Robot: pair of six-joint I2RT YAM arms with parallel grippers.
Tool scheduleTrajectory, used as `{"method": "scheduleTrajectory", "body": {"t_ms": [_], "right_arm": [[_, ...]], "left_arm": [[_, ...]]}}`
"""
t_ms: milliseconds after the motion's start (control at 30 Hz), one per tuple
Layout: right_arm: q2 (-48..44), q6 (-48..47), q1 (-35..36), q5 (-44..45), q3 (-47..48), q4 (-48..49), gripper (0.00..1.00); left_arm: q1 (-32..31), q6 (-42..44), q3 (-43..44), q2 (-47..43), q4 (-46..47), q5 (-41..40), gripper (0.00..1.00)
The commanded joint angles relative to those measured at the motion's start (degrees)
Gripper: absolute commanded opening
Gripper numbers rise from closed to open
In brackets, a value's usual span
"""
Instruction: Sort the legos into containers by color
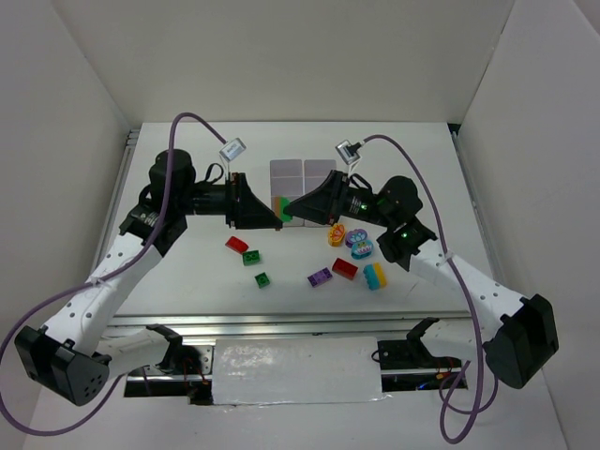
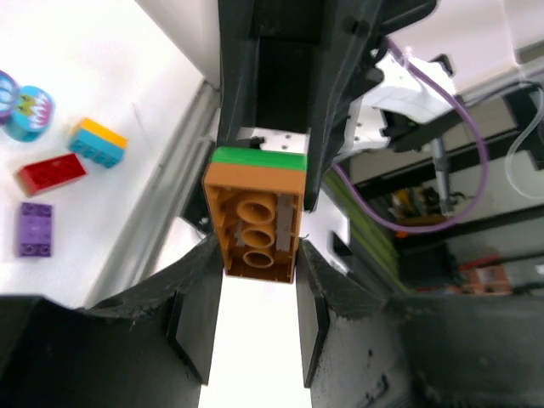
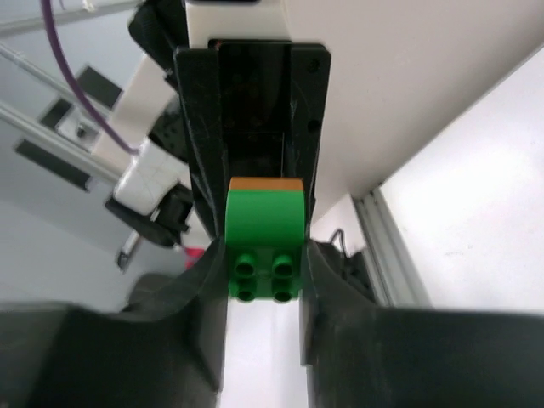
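Both grippers meet above the table in front of the white containers [image 1: 304, 172]. An orange brick [image 2: 255, 223] and a green brick [image 3: 263, 223] are stuck together between them. My left gripper [image 2: 258, 255] is shut on the orange brick, whose hollow underside faces its camera. My right gripper [image 3: 263, 268] has its fingers pressed against both sides of the green brick, whose studs face its camera. In the top view the joined pair [image 1: 283, 207] hangs between the two black grippers. Loose legos lie on the table nearer the arm bases.
On the table lie a red brick [image 1: 236, 245], two green bricks [image 1: 251, 257] [image 1: 262, 278], a purple brick [image 1: 320, 277], another red brick [image 1: 345, 268], a yellow-and-blue brick [image 1: 376, 276], an orange piece [image 1: 336, 234] and two printed pieces [image 1: 360, 245], one teal and one purple. White walls enclose the table.
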Motion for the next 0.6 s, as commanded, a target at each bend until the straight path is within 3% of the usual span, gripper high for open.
{"method": "scheduleTrajectory", "body": {"t_ms": [0,67,367,567], "right_arm": [[-0.19,0.06,-0.05,-0.56,-0.34,2.41,0.2],[0.07,-0.64,-0.05,-0.73,0.37,0.93,0.0],[-0.89,0.93,-7.86,-8.81,-4.46,8.91,0.0],[-1.42,-0.56,-8.4,-11.45,-3.5,7.68,0.0]], "left_arm": [[-0.16,1.81,2.82,0.37,1.79,1.5,0.0],[-0.16,2.07,3.08,0.46,1.09,1.07,0.0],[0.72,3.74,3.88,-0.51,-1.28,-1.31,0.0],[1.34,3.39,3.52,-0.94,-0.5,-2.19,0.0]]}}
